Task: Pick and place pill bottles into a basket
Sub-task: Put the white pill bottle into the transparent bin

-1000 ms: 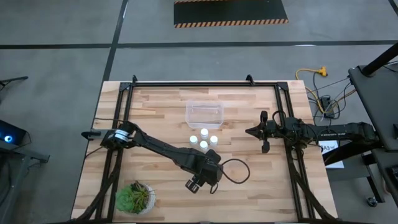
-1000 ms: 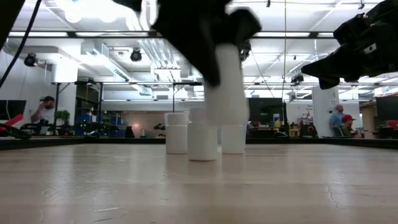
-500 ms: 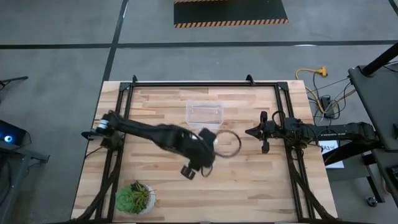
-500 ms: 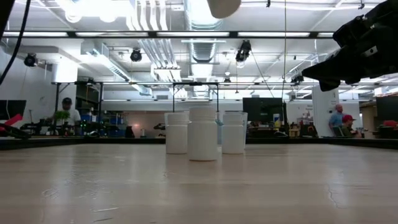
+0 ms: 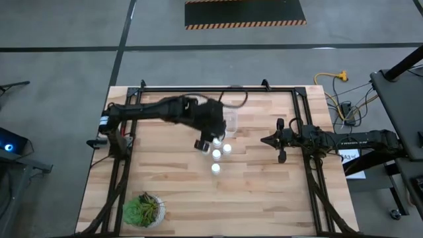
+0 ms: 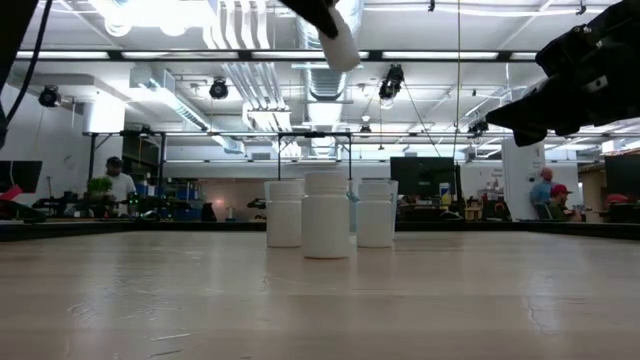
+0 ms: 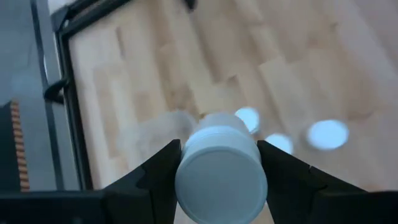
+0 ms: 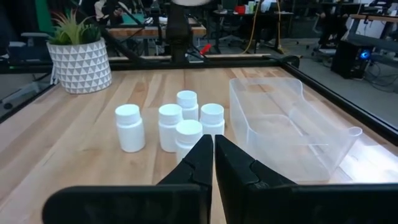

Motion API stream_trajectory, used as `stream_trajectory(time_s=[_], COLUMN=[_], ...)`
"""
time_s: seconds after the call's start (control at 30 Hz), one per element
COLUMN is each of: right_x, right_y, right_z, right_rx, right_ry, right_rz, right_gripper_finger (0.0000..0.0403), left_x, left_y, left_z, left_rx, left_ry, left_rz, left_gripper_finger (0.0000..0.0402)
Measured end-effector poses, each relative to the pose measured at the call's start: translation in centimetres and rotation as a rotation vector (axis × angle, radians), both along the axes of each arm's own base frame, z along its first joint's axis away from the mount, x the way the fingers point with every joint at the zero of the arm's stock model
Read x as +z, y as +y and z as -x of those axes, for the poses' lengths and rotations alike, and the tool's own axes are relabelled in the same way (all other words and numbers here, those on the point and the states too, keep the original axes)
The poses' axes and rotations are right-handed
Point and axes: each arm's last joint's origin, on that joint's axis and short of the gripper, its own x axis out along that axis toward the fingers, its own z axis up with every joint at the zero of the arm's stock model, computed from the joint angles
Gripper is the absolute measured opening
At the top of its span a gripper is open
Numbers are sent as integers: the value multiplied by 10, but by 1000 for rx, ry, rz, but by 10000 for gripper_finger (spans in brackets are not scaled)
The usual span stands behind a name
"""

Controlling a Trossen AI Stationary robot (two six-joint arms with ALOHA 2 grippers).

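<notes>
My left gripper (image 5: 206, 141) hangs above the table's middle, shut on a white pill bottle (image 7: 221, 171), beside the near left corner of the clear basket (image 5: 232, 119), whose left part the arm hides. Four capped pill bottles cluster upright on the wood (image 8: 186, 102) (image 8: 170, 126) (image 8: 211, 118) (image 8: 188, 140). Another pill bottle (image 5: 215, 168) stands alone nearer the table's near edge. The held pill bottle (image 6: 340, 42) shows high up and tilted in the low view. My right gripper (image 5: 264, 139) waits shut at the right, above the table. My left gripper pinches the bottle's round wall (image 7: 186, 163) between its two fingers (image 7: 163, 167), one on each side. They come slanting down from the table's left side. The bottle is lifted clear of the table and tilted, one round end toward the wrist camera.
A green plant in a white patterned pot (image 5: 143, 210) stands at the near left corner. A black frame (image 5: 218, 88) runs around the tabletop. Bare wood lies between the bottles and the near edge.
My left gripper has risen and swung from the near middle of the table toward the far edge, up to the basket, turning as it went. The bottle stays between its fingers, well above the standing bottles.
</notes>
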Motion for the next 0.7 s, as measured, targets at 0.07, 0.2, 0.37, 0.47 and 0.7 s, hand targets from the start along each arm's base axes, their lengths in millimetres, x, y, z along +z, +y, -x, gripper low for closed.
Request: stream_trajectory(time_s=[0.07,0.2,0.37,0.47,0.7], right_x=[0,-2,-1,-2,-2], right_y=[0,0,0,0,0], right_z=[0,0,0,0,0], right_rx=[2,4,4,4,1], right_ry=[5,17,16,17,17], right_rz=[8,14,13,13,13], right_gripper_finger=[9,9,9,9,9], left_x=[-6,-17,-32,-41,-62], left_y=[13,37,63,76,102], left_z=[0,2,5,7,5], left_rx=[12,52,83,101,132], left_ry=[17,58,112,147,212], left_rz=[4,-5,-22,-25,-8], left_gripper_finger=[173,173,173,173,173])
